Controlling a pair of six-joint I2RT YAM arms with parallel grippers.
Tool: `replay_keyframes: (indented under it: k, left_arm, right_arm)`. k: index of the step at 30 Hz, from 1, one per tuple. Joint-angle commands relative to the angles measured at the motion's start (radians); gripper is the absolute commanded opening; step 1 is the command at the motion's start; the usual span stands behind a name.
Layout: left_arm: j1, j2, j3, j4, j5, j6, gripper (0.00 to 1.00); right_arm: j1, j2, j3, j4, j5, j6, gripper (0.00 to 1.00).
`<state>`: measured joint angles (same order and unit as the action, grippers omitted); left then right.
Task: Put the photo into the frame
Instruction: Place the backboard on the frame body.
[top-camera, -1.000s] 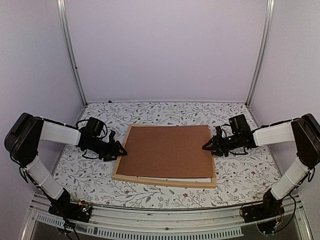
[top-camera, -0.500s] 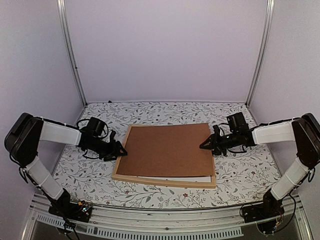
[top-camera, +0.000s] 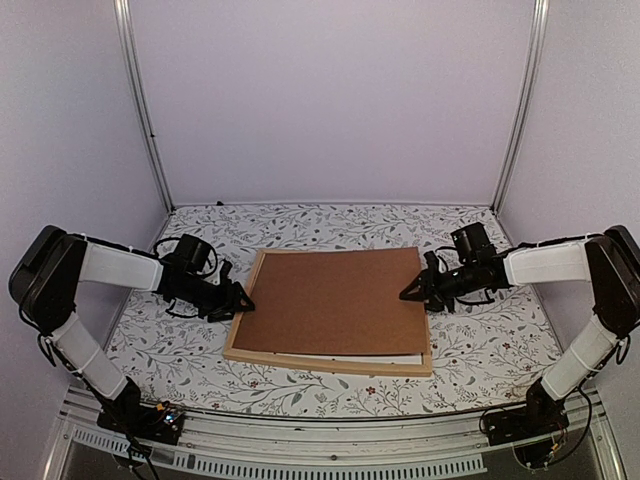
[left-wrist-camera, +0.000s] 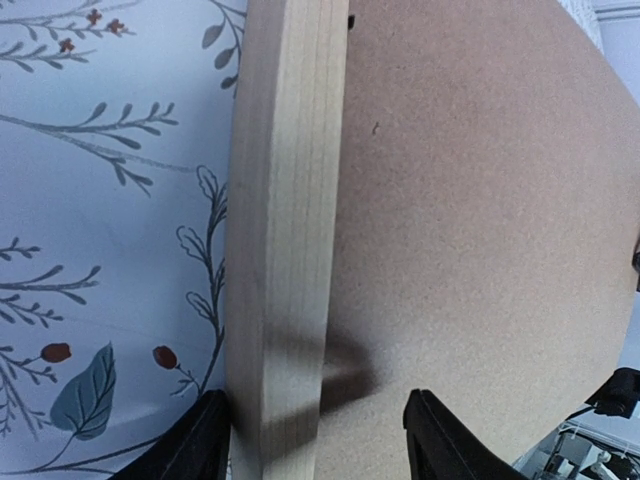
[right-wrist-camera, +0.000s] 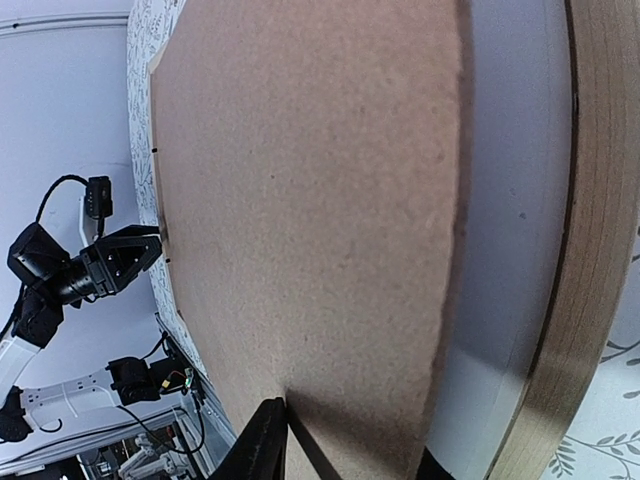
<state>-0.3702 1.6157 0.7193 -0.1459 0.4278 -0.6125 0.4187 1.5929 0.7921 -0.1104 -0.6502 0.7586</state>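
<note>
Lying Flat Under a Brown Board

The frame (top-camera: 320, 363) was seen lying flat at the centre of the top view, on the leaf-patterned surface (top-camera: 300, 222). Its light wooden bars showed along the left, near and right sides. It was covered almost wholly by a plain brown backing board (top-camera: 335, 300), which was set slightly askew. A narrow strip of a white sheet (top-camera: 385, 357) was therefore exposed at the lower right, between the board and the near bar. In the right wrist view the same sheet was shown as a pale band between the board's edge and the wooden bar at the right of the picture. Whether that sheet was the photo, face down, could not be told.

The left arm's fingers (left-wrist-camera: 200, 450) were placed at the frame's left bar. At the bottom of the left wrist view they were spread apart, one beside the bar's outer edge and the other over the board, with nothing clamped.

The right arm's fingers (right-wrist-camera: 262, 445) were held at the board's right edge. Only their tips were caught at the bottom of the right wrist view, but they were apart, not clenched on the board.
</note>
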Motion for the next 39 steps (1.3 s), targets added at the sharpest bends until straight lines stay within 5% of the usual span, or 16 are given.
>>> replay_keyframes:
  k: [1,39]
  left_arm:
    - [-0.017,-0.005,0.014,-0.012,-0.02,0.018,0.63]
    - [-0.027,-0.018,0.044,-0.061,-0.091,0.052,0.63]
  right_arm:
    - [0.018,0.022,0.05,0.005,-0.026,-0.035,0.3]
    - [0.053,0.102,0.187,-0.203,0.148,-0.15,0.56]
